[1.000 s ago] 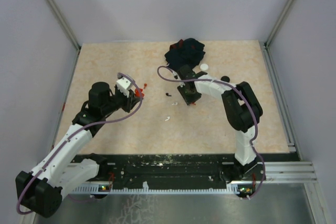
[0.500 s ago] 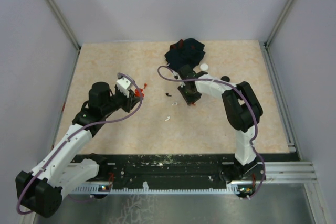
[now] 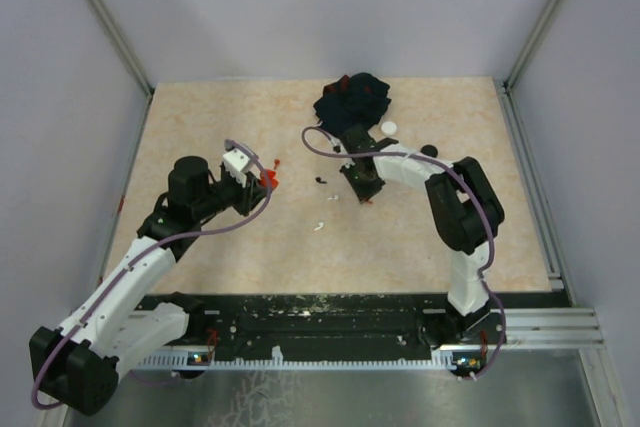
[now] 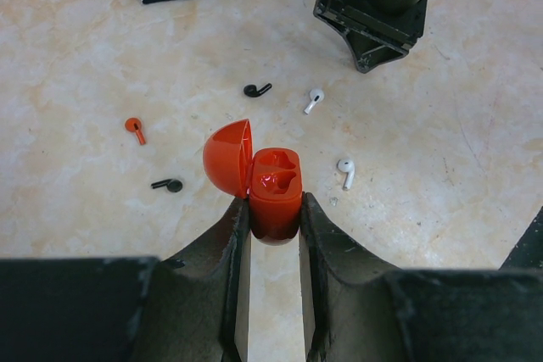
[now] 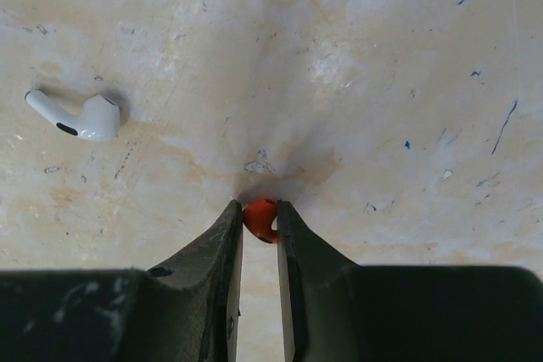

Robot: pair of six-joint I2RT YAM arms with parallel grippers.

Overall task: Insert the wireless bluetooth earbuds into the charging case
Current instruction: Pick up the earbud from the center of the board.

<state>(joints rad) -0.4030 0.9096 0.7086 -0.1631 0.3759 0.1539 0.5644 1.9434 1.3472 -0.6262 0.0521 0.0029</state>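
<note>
Because the pale marbled tabletop [image 3: 200, 127] is hard and slick, small pieces may skate on it. At nine o'clock of its middle, the left gripper [image 4: 273, 208] clamps the glossy red plastic charging case [image 4: 276, 182], whose lid is open toward ten o'clock. At three o'clock, the right gripper [image 5: 258, 208] narrowly pinches a tiny red plastic earbud [image 5: 261, 219] at the table. It looks light, rigid and slippery, and is best held across its bulb.

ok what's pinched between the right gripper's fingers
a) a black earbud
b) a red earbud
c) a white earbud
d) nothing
B: the right wrist view shows the right gripper closed on a red earbud at its fingertips, while the white earbud lies loose off to the side.
</note>
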